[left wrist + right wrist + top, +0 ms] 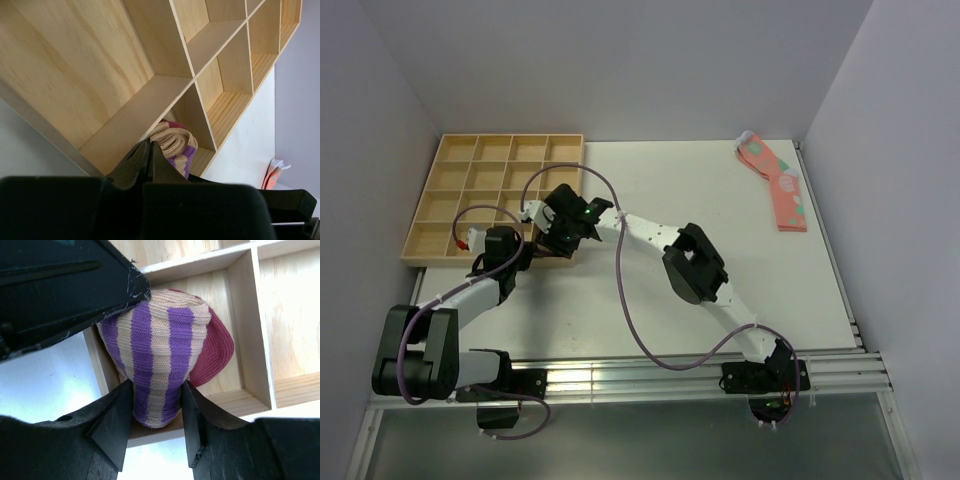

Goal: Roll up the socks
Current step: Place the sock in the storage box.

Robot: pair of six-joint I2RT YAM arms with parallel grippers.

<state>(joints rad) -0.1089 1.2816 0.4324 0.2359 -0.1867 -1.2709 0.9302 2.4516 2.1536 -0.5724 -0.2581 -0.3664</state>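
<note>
**Right end effector (156,407) and load.** Its two black fingers (114,422) stood partly apart and pressed against opposite sides of the rolled socks (162,337), grasping the bundle at its purple-and-tan striped end. A dark red fold bulged from the far side of the roll. The bundle sat inside the near right corner compartment of the wooden tray (295,315), with the tray's outer wall just beneath the fingers.

**Left end effector (149,146).** The fingers were clenched tip to tip with nothing between them. They pointed into the tray (100,60) over its near wall. The socks (176,142) lay just beyond the tips, in the same corner compartment. Whether the tips touched the knit could not be told.

**Overhead arrangement.** Both end effectors met at the tray's near right corner, the right one (560,232) just beside the left one (510,247). The right arm (695,262) rose from its base, well to the near right of the tray, bent at a raised elbow, and stretched along a white link toward the tray (495,178). The left arm (450,300) climbed from its base on the near side of the tray and ended at the tray's near wall. A pair of pink socks (775,180) lay flat on the desk (670,180), well apart from the tray on its far right side.
</note>
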